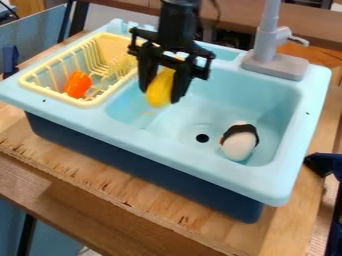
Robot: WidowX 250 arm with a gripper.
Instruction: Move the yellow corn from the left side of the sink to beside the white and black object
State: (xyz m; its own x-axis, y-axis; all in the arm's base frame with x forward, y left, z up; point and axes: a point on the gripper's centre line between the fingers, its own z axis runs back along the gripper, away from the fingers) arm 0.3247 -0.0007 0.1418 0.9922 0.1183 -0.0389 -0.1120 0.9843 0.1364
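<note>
Gripper (162, 95) is above the basin (270, 107), over its left part as viewed. Jaws are closed onto a yellow object (159, 90), parted only by its width, one finger each side; object hangs between them, over the basin. Basin contents: a white-and-black rounded object (239, 145) on the floor, toward the right side, by the drain hole (202, 138). Left of the basin: yellow dish rack (83, 103), one orange object (77, 84) inside. Behind the basin: grey faucet (270, 52). Wooden counter (87, 165) under the basin.
</note>
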